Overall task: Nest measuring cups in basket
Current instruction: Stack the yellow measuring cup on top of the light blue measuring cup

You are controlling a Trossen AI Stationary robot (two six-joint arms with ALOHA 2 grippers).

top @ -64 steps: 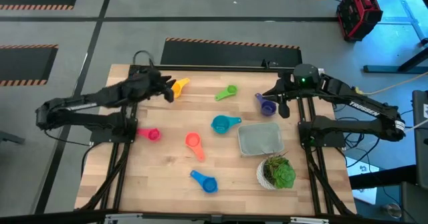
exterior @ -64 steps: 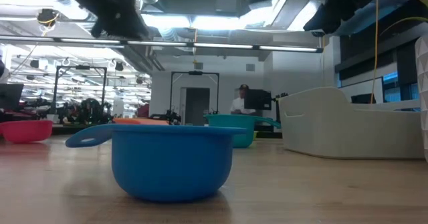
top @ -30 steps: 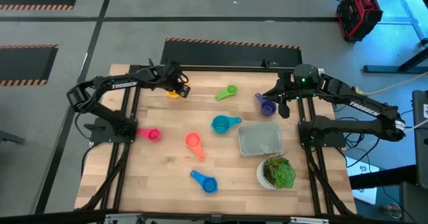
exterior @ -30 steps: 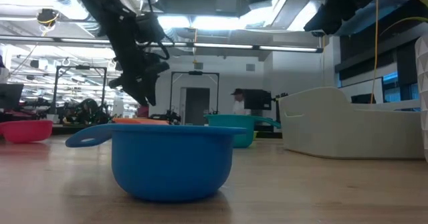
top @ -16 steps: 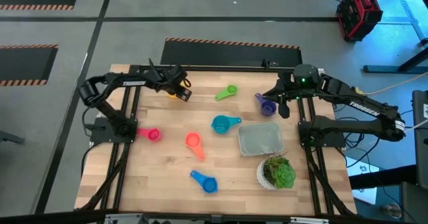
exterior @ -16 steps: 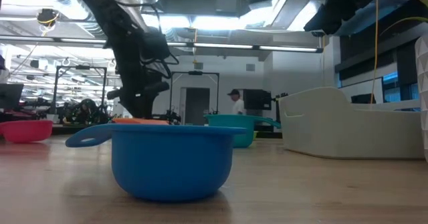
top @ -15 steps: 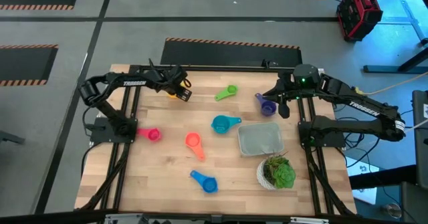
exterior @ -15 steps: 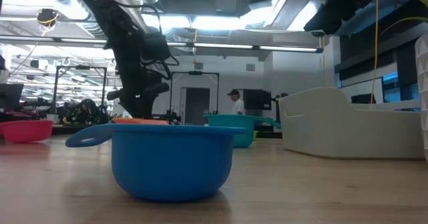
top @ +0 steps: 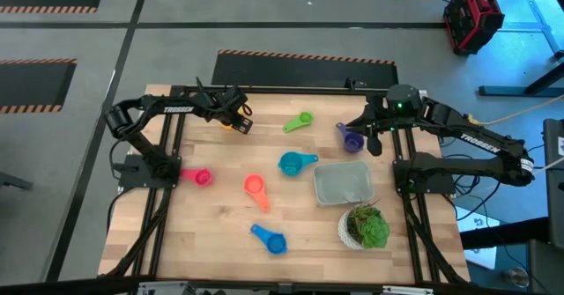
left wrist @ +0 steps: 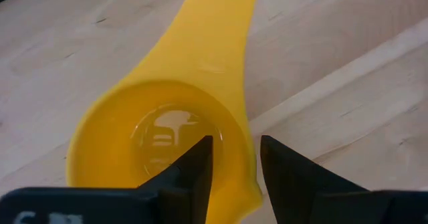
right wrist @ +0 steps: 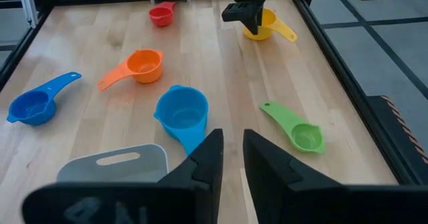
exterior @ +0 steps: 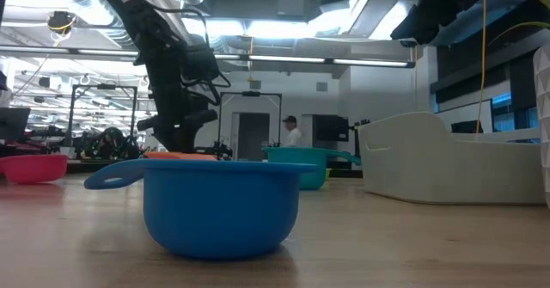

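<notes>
1. Measuring cups lie scattered around the basket (top: 344,183), none inside it; from above we see the left gripper (top: 236,119) over the yellow cup (top: 227,123), well away from the basket.
2. Left wrist: narrowly parted fingers straddle the yellow cup's (left wrist: 160,144) rim; we judge the grasp unfinished, though contact is unclear. Next: close, lift.
3. Right wrist: the right gripper (right wrist: 227,158) waits narrowly parted beside the basket.
</notes>
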